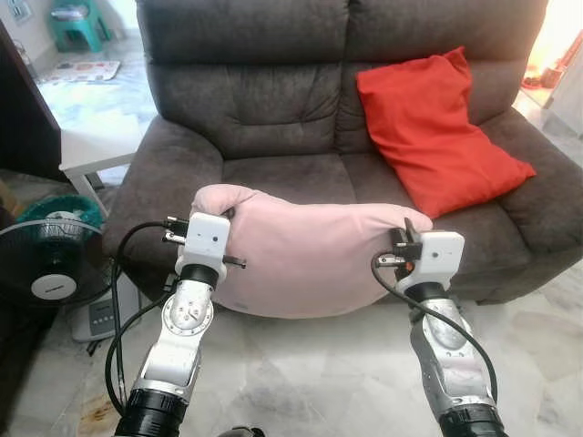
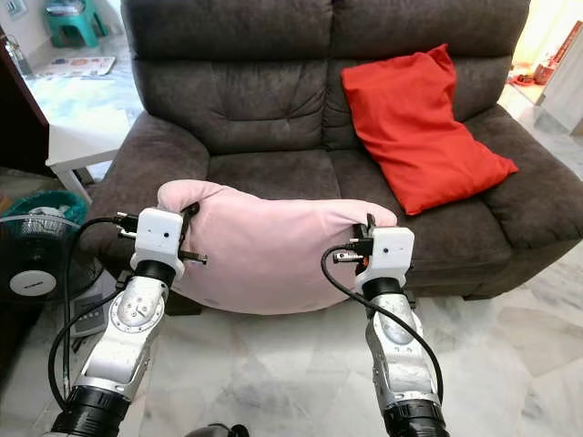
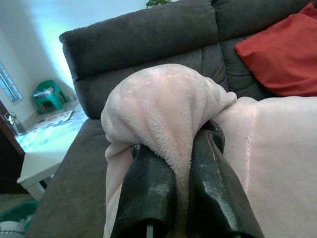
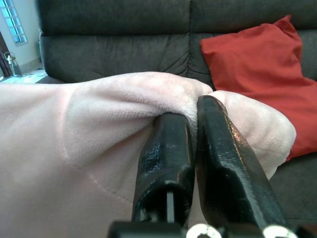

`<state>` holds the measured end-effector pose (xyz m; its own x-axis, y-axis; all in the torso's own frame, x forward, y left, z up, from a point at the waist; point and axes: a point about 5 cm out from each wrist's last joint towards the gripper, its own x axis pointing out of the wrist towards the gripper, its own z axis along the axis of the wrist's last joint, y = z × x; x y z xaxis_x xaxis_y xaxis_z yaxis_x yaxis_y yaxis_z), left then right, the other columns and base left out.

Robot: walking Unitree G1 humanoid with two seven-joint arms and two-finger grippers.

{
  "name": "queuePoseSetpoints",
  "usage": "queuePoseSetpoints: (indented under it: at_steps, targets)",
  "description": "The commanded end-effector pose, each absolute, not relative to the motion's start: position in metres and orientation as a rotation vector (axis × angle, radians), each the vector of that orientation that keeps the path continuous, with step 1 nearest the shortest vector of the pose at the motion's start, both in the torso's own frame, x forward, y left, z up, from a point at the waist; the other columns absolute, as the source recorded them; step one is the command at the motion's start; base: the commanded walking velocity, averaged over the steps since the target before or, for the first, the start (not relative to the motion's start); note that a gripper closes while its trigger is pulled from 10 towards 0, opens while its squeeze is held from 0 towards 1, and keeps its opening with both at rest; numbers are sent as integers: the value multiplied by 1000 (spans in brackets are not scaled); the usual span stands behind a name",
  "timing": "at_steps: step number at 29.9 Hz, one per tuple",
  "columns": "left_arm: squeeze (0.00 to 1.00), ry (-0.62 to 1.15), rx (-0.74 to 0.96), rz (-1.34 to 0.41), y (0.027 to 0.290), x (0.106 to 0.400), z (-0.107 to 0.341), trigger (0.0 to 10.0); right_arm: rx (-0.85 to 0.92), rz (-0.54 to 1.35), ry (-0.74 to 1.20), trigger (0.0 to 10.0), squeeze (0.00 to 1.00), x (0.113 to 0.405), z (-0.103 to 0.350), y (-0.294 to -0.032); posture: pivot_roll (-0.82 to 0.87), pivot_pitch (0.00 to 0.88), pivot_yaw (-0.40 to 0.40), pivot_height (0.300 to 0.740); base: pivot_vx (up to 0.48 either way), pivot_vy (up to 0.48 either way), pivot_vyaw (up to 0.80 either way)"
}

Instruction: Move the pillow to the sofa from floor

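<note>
1. A dark grey fabric sofa stands across the far side of the scene, its seat cushions bare at the left and middle; this is where the pillow is to go.
2. A red cushion leans on the sofa's right half, against the backrest, leaving the left seat free.
3. The pink pillow hangs in the air between the two arms, near the sofa's front edge and over the marble floor, not yet resting on the seat. It sags in the middle, so it looks light, soft and limp; its plush cover bunches easily and gives a good hold at the corners.
4. A fan stands on the floor at the near left, beside a white worktop.
5. The left gripper pinches the pillow's left corner, fabric bulging between its fingers.
6. The right gripper pinches the right corner, its fingers pressed together on a fold.
</note>
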<state>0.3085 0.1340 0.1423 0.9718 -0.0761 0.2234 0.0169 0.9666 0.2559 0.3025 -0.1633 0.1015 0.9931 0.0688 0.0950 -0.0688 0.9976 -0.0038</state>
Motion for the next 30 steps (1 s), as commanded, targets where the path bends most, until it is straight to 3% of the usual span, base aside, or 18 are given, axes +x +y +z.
queuePoseSetpoints:
  at_steps: [1, 8, 24, 30]
  targets:
    - [0, -313, 256, -30, 134, 311, 162, 10000, -23, 109, -194, 10000, 0, 306, 124, -157, 146, 47, -18, 740, 247, 0, 775]
    - [0, -311, 255, -26, 135, 311, 163, 10000, -3, 120, -199, 10000, 0, 305, 125, -155, 148, 49, -18, 740, 256, 0, 770]
    - [0, -324, 252, -19, 135, 312, 168, 10000, -12, 158, -213, 10000, 0, 305, 130, -150, 149, 49, -19, 740, 266, 0, 0]
    - [0, -327, 251, -19, 135, 313, 169, 10000, -8, 158, -223, 10000, 0, 306, 133, -150, 148, 49, -21, 740, 270, 0, 779]
